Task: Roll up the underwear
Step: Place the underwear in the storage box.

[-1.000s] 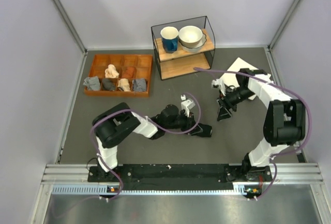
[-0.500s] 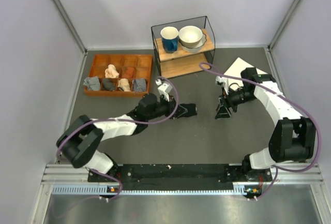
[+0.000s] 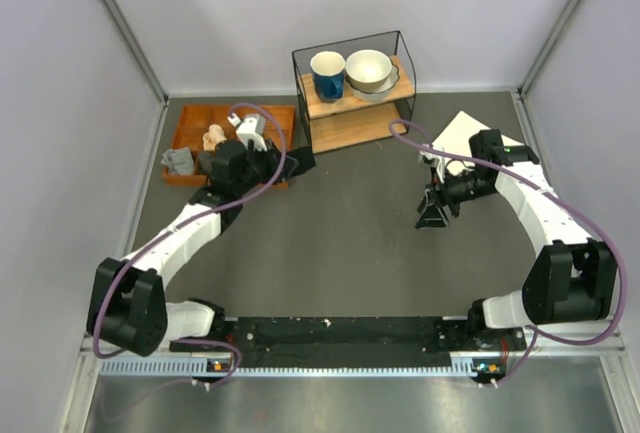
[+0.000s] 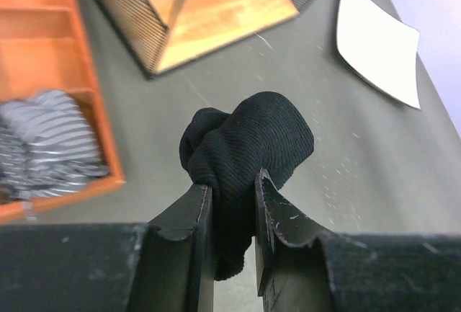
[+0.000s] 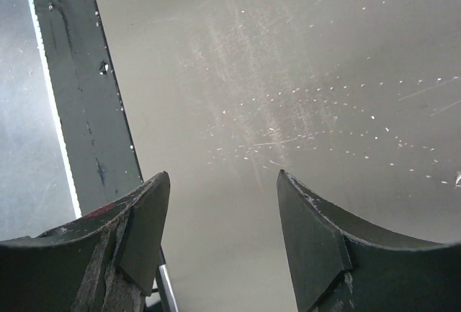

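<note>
2 left fingers (image 4: 180, 229) pinch balled-up black underwear (image 4: 248, 146).

Bare desk (image 3: 340, 253) centre gives passage; wire shelf (image 3: 350, 131), wooden tray (image 3: 200, 116) and white sheet (image 3: 462, 133) line the far side.

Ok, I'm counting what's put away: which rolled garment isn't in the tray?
The black underwear, clamped in the left gripper beside the tray; the others lie in its compartments.

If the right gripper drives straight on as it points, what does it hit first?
The right gripper would meet bare table first; nothing lies between its open jaws. Distance unclear.
</note>
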`<action>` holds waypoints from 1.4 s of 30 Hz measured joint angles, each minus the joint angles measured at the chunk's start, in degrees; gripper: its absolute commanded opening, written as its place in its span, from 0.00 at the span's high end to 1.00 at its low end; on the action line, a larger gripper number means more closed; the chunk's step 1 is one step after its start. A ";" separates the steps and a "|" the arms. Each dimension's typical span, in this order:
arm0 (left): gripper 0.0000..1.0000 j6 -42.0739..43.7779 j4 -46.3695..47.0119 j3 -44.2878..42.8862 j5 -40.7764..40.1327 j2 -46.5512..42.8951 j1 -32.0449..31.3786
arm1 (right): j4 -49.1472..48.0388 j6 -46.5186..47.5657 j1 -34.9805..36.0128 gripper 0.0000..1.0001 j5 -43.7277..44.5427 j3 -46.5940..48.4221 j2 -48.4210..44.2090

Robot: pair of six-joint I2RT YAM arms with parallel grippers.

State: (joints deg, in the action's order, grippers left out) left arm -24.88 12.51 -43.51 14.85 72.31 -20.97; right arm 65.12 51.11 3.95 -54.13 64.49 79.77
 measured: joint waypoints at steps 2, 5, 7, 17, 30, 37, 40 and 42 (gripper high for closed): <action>1.00 1.09 -2.08 -2.69 0.07 1.40 3.45 | 0.00 0.00 0.00 0.38 0.00 0.00 0.00; 1.00 2.19 -4.26 -7.54 0.00 4.94 7.37 | -0.02 -0.07 0.00 0.38 -0.02 0.00 -0.09; 1.00 2.82 -5.03 -11.61 -0.42 8.66 9.22 | -0.02 -0.17 0.00 0.38 -0.04 0.00 -0.15; 1.00 6.08 -8.07 -27.96 -1.29 28.81 11.98 | -0.04 -0.20 0.00 0.38 0.00 0.00 -0.13; 1.00 6.67 -11.82 -39.34 -0.92 43.58 15.23 | -0.22 -0.20 0.00 0.39 0.13 -0.02 1.81; 1.00 6.27 -21.66 -49.90 -0.66 48.96 15.78 | -0.26 -0.20 0.00 0.38 0.52 -0.02 2.05; 1.00 5.14 -25.03 -52.37 -0.81 50.05 15.89 | -0.26 -0.20 0.00 0.38 0.66 -0.02 2.05; 1.00 4.57 -26.27 -52.63 -0.94 50.10 15.96 | -0.26 -0.20 0.00 0.38 0.70 -0.02 2.05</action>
State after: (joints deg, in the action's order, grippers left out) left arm -20.32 -13.76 -96.14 13.91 122.41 -5.02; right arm 64.86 50.92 3.95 -53.43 64.47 81.82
